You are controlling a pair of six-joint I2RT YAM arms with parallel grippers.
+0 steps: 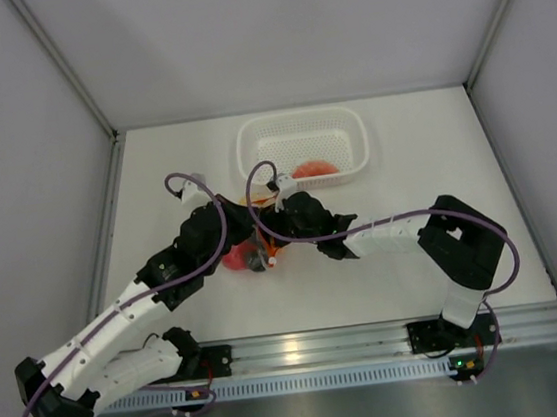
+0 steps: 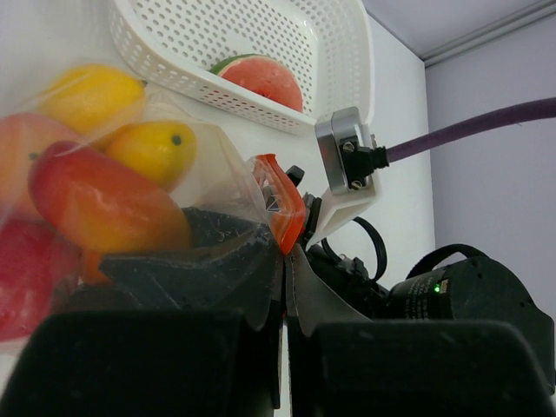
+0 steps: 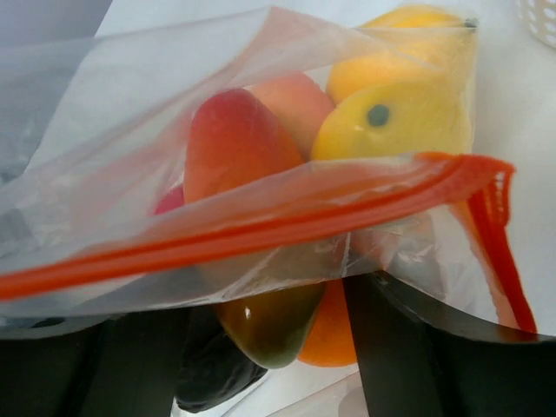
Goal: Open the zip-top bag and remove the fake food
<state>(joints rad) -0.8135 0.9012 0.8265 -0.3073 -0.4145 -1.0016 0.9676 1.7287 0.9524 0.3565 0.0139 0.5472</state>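
Left wrist view: left gripper clamped on zip-top bag beside its orange strip, frame centre. Right gripper stands wide astride the bag mouth. Advise closing on one film only, then parting steadily; fake food inside.

Basket apparently close behind bag.

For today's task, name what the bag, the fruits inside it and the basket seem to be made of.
The bag: thin clear plastic film, crinkled and shiny. The fruits: probably hard moulded plastic, smooth with glossy highlights. The basket: white rigid plastic, matte, perforated with rows of holes.
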